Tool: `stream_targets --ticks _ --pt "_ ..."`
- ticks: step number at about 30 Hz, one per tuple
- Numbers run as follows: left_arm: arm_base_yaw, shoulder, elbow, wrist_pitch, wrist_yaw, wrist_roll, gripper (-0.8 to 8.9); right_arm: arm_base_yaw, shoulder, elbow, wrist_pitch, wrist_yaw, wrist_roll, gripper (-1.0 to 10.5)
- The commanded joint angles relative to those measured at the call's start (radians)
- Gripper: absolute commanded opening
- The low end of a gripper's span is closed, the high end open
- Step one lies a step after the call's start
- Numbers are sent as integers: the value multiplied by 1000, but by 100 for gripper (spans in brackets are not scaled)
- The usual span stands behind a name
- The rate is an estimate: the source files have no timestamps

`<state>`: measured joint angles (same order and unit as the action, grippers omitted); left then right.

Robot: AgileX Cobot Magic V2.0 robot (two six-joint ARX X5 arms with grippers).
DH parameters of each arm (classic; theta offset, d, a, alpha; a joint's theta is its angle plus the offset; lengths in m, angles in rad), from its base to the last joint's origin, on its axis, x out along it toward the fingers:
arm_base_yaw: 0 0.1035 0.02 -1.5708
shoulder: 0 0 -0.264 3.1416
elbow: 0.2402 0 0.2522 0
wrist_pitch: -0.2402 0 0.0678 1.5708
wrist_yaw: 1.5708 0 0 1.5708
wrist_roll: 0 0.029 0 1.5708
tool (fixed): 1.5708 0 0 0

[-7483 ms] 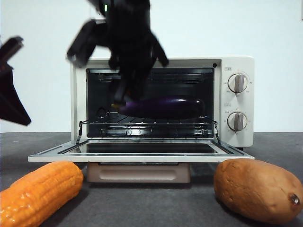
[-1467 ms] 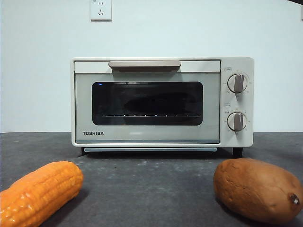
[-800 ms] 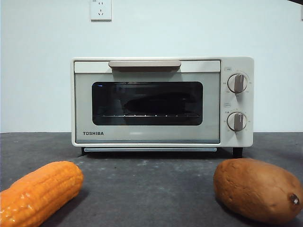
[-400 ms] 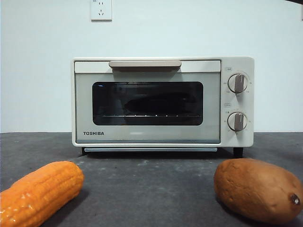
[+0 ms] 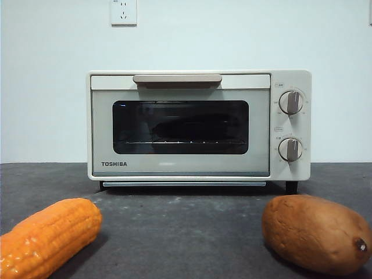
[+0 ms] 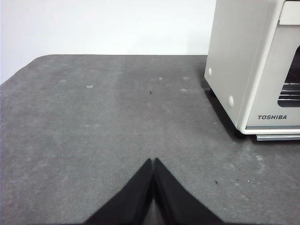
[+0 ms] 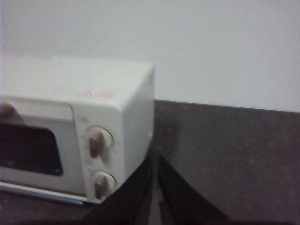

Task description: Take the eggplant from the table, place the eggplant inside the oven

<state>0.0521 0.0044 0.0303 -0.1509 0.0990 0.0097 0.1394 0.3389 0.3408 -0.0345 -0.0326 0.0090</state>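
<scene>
The long dark purple eggplant (image 5: 192, 127) lies on the wire rack behind the dark glass door of the cream-white Toshiba toaster oven (image 5: 197, 125), so the task looks complete. Both claws, left (image 6: 153, 161) and right (image 7: 155, 159), hang pinched together and empty above the dark grey counter (image 6: 93, 122).

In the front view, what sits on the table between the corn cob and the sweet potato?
Nothing: in the front view the table is bare grey between the corn cob and the sweet potato. The closed oven stands farther back.
</scene>
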Motion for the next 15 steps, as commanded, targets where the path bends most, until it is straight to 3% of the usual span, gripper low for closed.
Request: stream_targets --ticks 1,7,13,15 --pt "2 -1 -26 14 -2 8 6 -67 -76 -48 11 -51 -25 4" --pt "2 -1 -26 13 -2 8 6 -169 -229 -191 11 -127 -21 4" --pt "2 -1 -26 13 -2 8 6 -177 -316 -328 11 -127 -20 4" --pt "2 -1 -26 13 -2 8 6 -176 -327 -330 -59 -126 -18 4"
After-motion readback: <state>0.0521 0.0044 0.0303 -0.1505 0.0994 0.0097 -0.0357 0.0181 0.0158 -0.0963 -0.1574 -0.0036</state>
